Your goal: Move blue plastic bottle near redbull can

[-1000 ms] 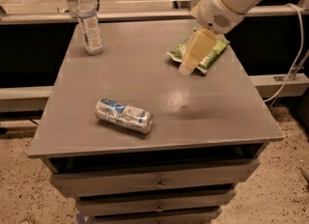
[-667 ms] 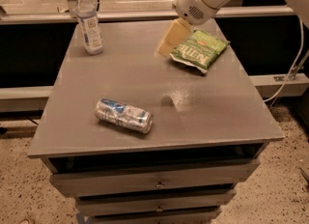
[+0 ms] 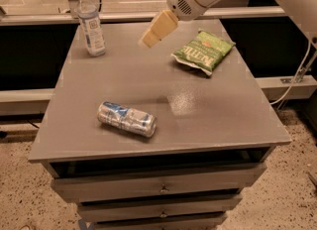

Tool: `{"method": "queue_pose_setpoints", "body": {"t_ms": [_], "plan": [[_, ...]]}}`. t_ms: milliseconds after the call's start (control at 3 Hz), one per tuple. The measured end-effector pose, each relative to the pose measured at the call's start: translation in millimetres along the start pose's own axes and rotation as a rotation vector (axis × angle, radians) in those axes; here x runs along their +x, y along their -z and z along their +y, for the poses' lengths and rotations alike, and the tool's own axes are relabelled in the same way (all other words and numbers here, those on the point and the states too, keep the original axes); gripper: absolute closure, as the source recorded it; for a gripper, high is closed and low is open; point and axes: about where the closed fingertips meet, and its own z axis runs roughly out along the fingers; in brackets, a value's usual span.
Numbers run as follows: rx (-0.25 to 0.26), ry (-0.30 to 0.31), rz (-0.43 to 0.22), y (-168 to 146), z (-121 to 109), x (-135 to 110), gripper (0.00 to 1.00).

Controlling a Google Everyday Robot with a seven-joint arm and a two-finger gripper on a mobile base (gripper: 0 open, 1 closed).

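Note:
The blue plastic bottle stands upright at the table's far left corner, clear with a white cap and a white-and-blue label. The redbull can lies on its side near the front left of the grey table, silver and blue, slightly dented. My gripper hangs above the far middle of the table, to the right of the bottle and apart from it, with its cream-coloured fingers pointing down and to the left. It holds nothing that I can see.
A green chip bag lies at the far right of the table. Drawers sit below the table's front edge. A low ledge runs behind the table. A cable hangs at the right.
My gripper has moved left across the far side of the table, from over the chip bag towards the bottle. The bottle, can and bag have not moved.

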Motion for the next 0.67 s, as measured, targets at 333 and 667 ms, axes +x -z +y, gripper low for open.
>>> {"method": "queue_pose_setpoints", "body": {"t_ms": [333,667], "plan": [[-0.012,-0.003,-0.054,-29.0,-0.4,-11.1,0.0],[-0.037,-0.01,-0.205,-87.7,-6.1,-31.2,0.0]]}}
